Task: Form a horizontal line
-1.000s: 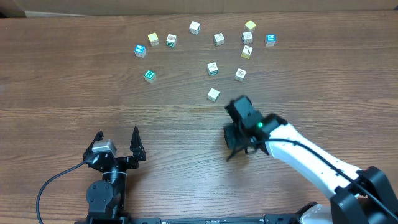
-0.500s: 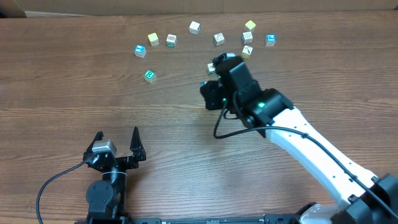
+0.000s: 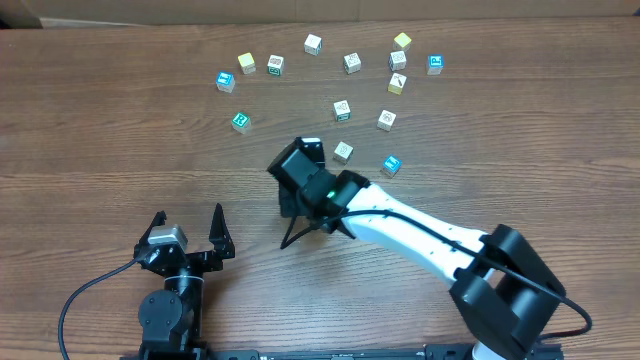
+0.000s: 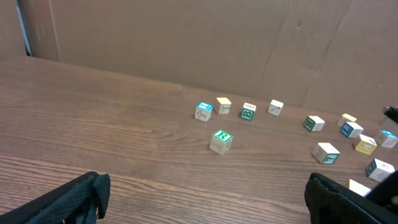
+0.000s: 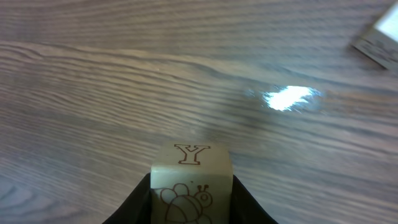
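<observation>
Overhead, scattered cubes point(image 3: 343, 151) beyond right jaws

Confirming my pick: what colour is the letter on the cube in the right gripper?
Brown outlined Y on the pale cube; right wrist view shows it best.

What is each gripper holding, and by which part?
The right gripper holds a Y cube, its fingers pressed on two opposite side faces. The left gripper is open and holds nothing.
</observation>
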Robot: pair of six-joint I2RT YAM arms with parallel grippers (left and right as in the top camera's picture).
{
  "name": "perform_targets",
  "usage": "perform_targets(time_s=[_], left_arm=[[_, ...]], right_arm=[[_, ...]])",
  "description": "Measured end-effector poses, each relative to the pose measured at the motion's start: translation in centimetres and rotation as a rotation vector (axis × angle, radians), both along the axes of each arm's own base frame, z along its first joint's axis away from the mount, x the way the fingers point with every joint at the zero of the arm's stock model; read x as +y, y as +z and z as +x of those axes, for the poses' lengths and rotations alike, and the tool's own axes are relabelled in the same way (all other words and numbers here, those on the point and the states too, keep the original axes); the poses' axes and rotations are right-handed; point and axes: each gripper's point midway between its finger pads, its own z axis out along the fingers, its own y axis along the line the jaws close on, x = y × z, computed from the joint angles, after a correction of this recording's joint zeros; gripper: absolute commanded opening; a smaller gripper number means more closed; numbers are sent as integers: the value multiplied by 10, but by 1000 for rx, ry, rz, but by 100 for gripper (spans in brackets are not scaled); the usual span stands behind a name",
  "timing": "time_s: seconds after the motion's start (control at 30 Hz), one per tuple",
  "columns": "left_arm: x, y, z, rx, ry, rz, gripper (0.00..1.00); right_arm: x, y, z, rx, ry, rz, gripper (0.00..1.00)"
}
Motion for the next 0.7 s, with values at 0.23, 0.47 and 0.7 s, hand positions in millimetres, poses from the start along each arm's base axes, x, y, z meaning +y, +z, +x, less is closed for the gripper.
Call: perform_targets(time_s=[0.23,0.47,0.7], left_arm=[[0,0,0,0,0,0,100],[0,0,0,0,0,0,100],[0,0,0,0,0,0,100]], right_arm=[[15,2,0,-93,-11,-18,26],[21,-22,7,-104,-21,-42,34],[20,-35,7,-96,-23,-61,37]])
